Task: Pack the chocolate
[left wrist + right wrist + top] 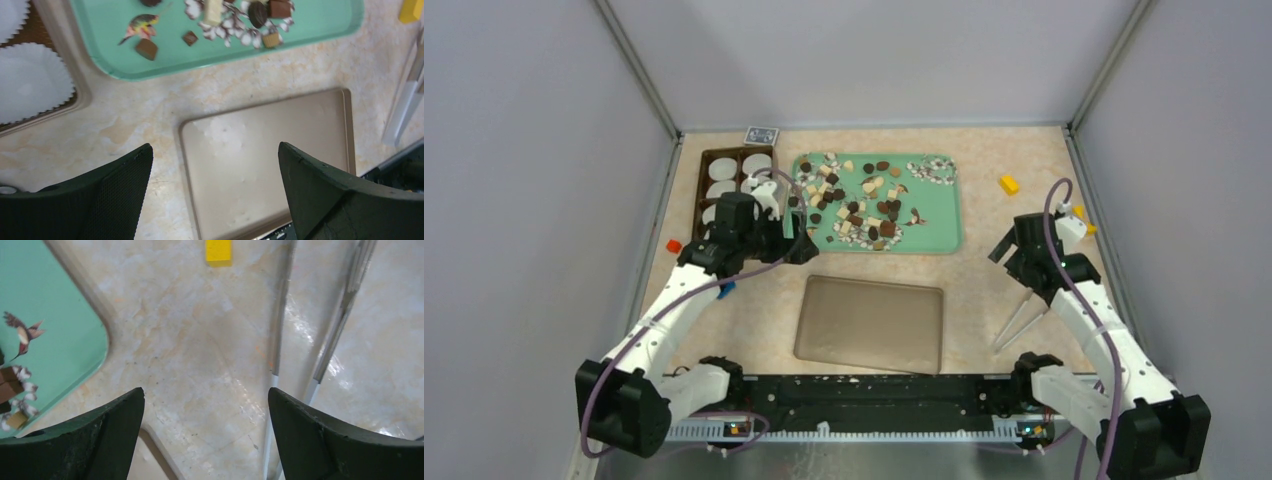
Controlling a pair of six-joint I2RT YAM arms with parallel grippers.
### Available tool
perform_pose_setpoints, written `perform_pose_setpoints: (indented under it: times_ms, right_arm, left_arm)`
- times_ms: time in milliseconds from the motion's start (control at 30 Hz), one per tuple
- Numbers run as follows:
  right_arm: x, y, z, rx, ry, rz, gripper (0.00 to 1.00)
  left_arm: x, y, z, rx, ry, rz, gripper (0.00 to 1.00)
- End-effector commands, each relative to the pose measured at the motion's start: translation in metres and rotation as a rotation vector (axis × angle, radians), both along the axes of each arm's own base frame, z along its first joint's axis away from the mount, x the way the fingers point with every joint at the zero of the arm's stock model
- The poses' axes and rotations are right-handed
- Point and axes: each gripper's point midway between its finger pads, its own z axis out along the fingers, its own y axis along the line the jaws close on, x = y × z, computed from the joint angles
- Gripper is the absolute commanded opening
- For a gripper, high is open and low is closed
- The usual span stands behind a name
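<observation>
Top: barely started, by my read. All the chocolate (864,200) lies loose on the green tray (936,222), far centre of the worktop (1024,150). The brown box (709,165) just left of it holds white paper cups (722,188). Those showing look empty; some are hidden behind the left arm. Left gripper (796,242) hovers by the tray's near-left corner, right gripper (1014,262) well off right.

Left wrist: jaws released, 0 pieces held, over a tan tray (300,130). Chocolate is dark rounds and tan squares, tiny, many touching.

Right wrist: jaws released, empty, over bare worktop. Tongs (345,305) just beside, yellow block (218,251) ahead.
</observation>
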Motion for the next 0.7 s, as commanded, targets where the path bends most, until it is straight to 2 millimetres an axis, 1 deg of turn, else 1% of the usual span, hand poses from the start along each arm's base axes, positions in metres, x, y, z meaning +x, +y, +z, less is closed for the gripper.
perform_pose_setpoints:
  times_ms: [0,100,200,300,400,467,600,667]
  right_arm:
    - [-0.022,-0.029,-0.010,-0.001,0.056,-0.168,0.88]
    - [-0.026,-0.029,-0.017,0.035,0.074,-0.184,0.81]
    - [-0.033,-0.026,-0.035,0.065,0.122,-0.206,0.71]
    - [-0.036,-0.023,-0.052,0.090,0.141,-0.222,0.60]
    - [-0.038,-0.025,-0.068,0.107,0.163,-0.254,0.56]
    - [-0.042,-0.025,-0.079,0.116,0.191,-0.263,0.56]
    - [-0.046,-0.021,-0.096,0.131,0.211,-0.257,0.56]
    - [-0.046,-0.021,-0.102,0.133,0.215,-0.254,0.50]
  left_arm:
    - [-0.012,-0.028,-0.001,-0.023,-0.017,-0.144,0.99]
    - [-0.014,-0.035,-0.004,-0.021,-0.012,-0.156,0.99]
    - [-0.012,-0.036,-0.007,-0.018,-0.006,-0.157,0.99]
    - [-0.010,-0.037,-0.010,-0.010,-0.003,-0.159,0.99]
    - [-0.009,-0.037,-0.010,-0.002,-0.002,-0.164,0.99]
    - [-0.008,-0.037,-0.008,0.003,-0.006,-0.166,0.99]
    - [-0.009,-0.034,-0.008,0.014,-0.013,-0.155,0.99]
    - [-0.009,-0.034,-0.008,0.014,-0.012,-0.153,0.99]
